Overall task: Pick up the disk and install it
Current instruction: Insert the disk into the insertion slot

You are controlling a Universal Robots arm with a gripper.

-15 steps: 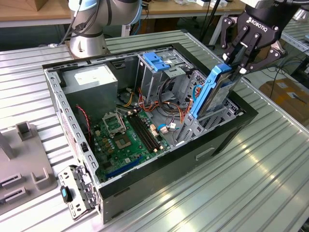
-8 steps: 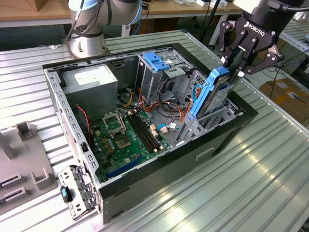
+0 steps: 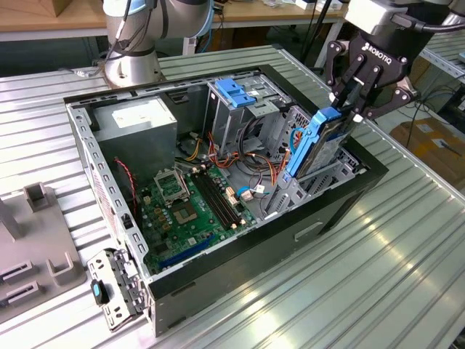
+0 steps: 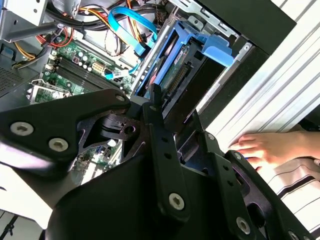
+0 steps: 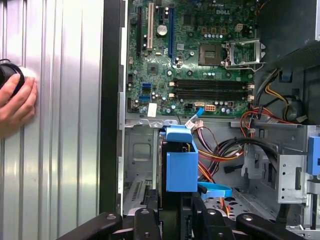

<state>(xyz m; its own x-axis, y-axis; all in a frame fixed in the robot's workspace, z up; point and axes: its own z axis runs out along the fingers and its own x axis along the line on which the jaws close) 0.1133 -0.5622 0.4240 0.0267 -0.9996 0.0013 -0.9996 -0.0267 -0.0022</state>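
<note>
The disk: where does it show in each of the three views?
Exterior view: the disk stands tilted in the gripper, exterior view's right.
Second wrist view: disk just beyond the gripper, near the case wall.
First wrist view: disk beyond the gripper.
Shared landmark: green motherboard.

Disk (image 3: 311,142): bright blue frame. Motherboard (image 3: 190,207): green. Case (image 3: 305,225): black. Table (image 3: 392,276): silver, ribbed stripes. Gripper (image 3: 347,107): black. Cables (image 3: 196,149): orange, red, yellow.
</note>
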